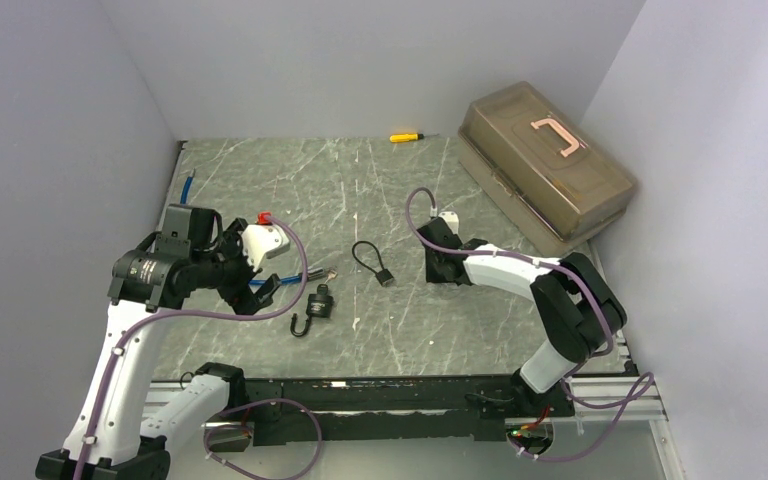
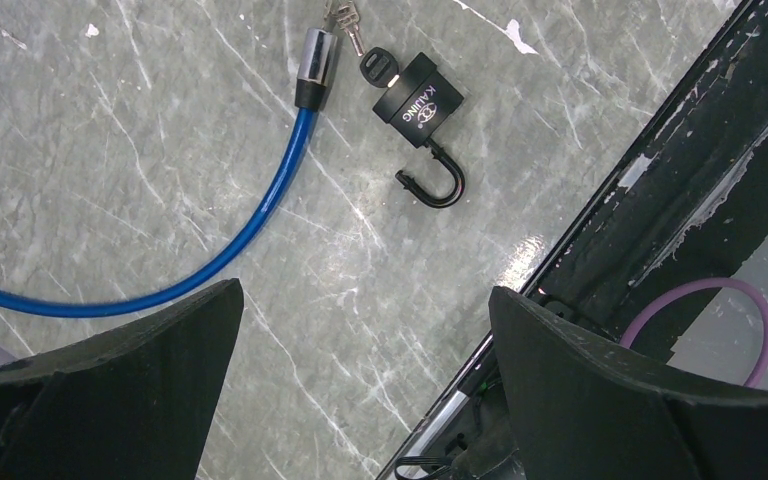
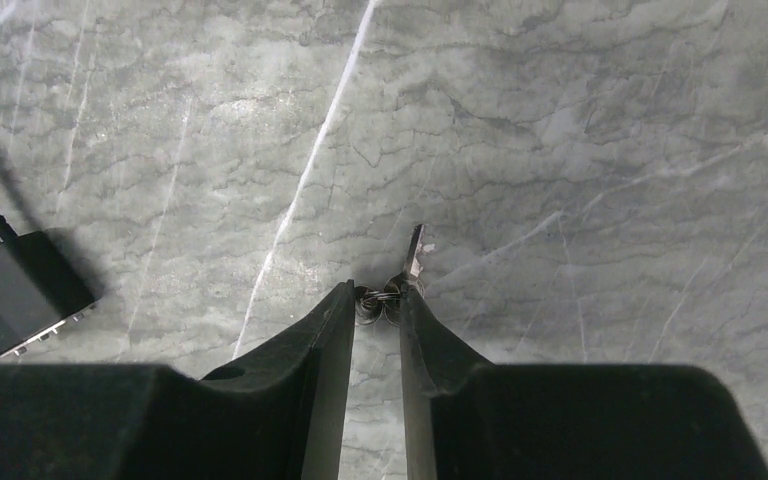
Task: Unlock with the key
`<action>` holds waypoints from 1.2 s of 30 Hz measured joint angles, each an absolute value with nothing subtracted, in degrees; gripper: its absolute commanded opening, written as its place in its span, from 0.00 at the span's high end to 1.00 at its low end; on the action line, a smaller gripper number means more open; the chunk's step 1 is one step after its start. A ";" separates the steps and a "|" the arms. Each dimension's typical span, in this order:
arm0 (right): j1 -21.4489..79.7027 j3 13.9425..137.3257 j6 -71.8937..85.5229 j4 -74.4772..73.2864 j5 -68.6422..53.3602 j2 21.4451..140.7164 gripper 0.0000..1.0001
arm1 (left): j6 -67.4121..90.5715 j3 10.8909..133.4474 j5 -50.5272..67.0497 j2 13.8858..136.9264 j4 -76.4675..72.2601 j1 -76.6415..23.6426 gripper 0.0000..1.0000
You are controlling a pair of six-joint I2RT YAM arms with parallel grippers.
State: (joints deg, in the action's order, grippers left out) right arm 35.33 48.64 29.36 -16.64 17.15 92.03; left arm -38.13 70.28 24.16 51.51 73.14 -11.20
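A black padlock (image 2: 420, 100) lies on the marble table with its shackle (image 2: 440, 185) swung open and a black-headed key (image 2: 372, 66) in its body; in the top view the padlock (image 1: 318, 303) sits left of centre. My left gripper (image 2: 365, 300) hangs open above bare table near it, holding nothing. My right gripper (image 3: 377, 300) is down at the table, its jaws closed to a narrow gap on a small key ring (image 3: 375, 303); a silver key (image 3: 417, 248) sticks out past the right fingertip. A small black cable lock (image 3: 20, 292) lies to its left.
A blue cable lock (image 2: 260, 215) with a chrome end curves beside the padlock. A brown toolbox (image 1: 545, 165) stands at the back right, a yellow screwdriver (image 1: 405, 137) at the back wall, the other end of the blue cable (image 1: 188, 187) far left. The black front rail (image 1: 410, 390) borders the table.
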 measured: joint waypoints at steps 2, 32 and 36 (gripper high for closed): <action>35.33 48.64 29.41 -16.16 16.86 92.31 0.75 | -38.13 70.28 24.16 51.46 73.14 -11.20 0.01; 35.33 46.94 29.74 -14.57 15.90 91.35 1.00 | -38.09 69.76 24.38 50.35 73.19 -11.20 0.02; 35.33 46.83 29.47 -14.48 15.29 91.05 1.00 | -38.11 69.76 24.69 50.43 73.19 -11.20 0.04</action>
